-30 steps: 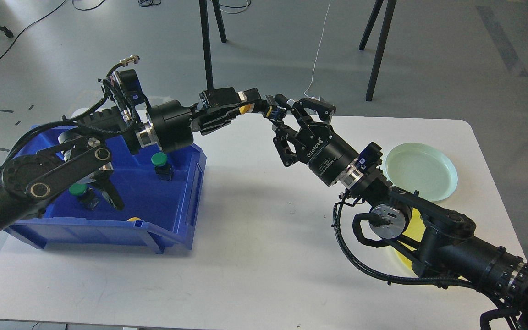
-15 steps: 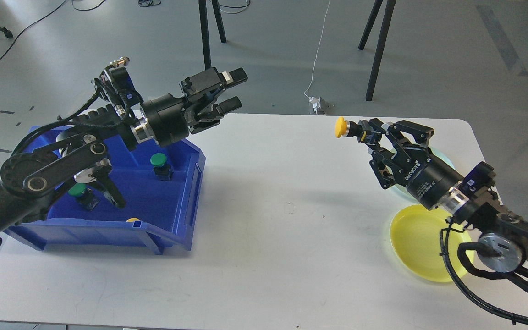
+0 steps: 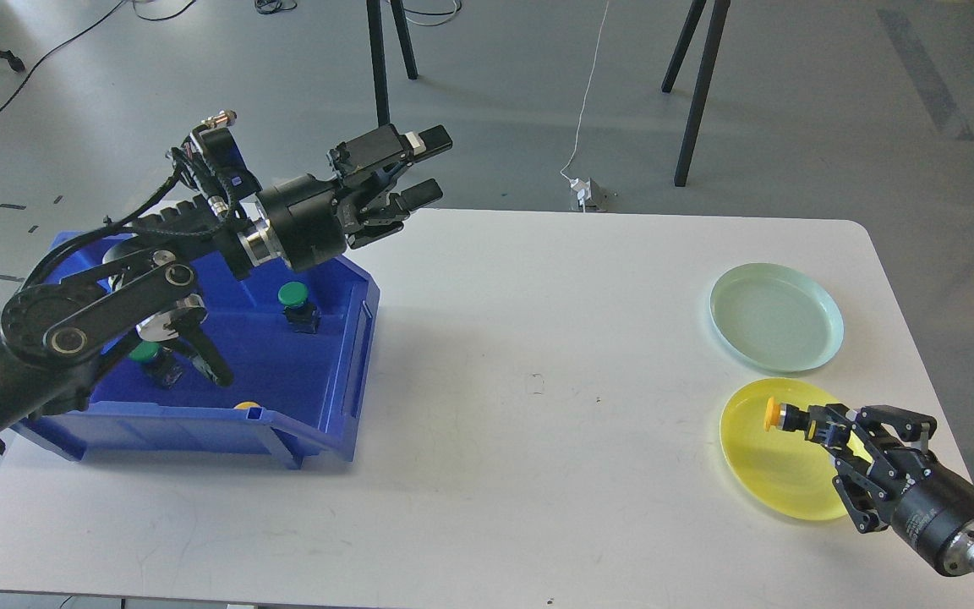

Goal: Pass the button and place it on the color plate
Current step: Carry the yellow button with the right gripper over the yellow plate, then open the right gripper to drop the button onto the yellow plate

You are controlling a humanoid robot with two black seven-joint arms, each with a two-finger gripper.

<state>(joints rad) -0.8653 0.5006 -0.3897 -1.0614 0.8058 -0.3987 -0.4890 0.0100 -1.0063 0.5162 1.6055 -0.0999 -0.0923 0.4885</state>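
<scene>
My right gripper [image 3: 829, 427] is shut on a yellow-capped button [image 3: 779, 415] and holds it over the yellow plate [image 3: 770, 474] at the front right of the white table. A pale green plate [image 3: 776, 317] lies just behind it. My left gripper [image 3: 419, 167] is open and empty, raised above the back right corner of the blue bin [image 3: 318, 406]. Two green-capped buttons [image 3: 294, 298] [image 3: 145, 353] stand in the bin, and a bit of a yellow one [image 3: 243, 406] shows behind its front wall.
The white table [image 3: 495, 423] spans the view, with its middle bare. Black stand legs [image 3: 698, 93] and cables are on the grey floor behind it. My left arm lies over the bin's left half.
My right gripper took the yellow button from the left gripper, carried it right and down, and now holds it over the yellow plate. The left gripper opened and pulled back toward the bin.
</scene>
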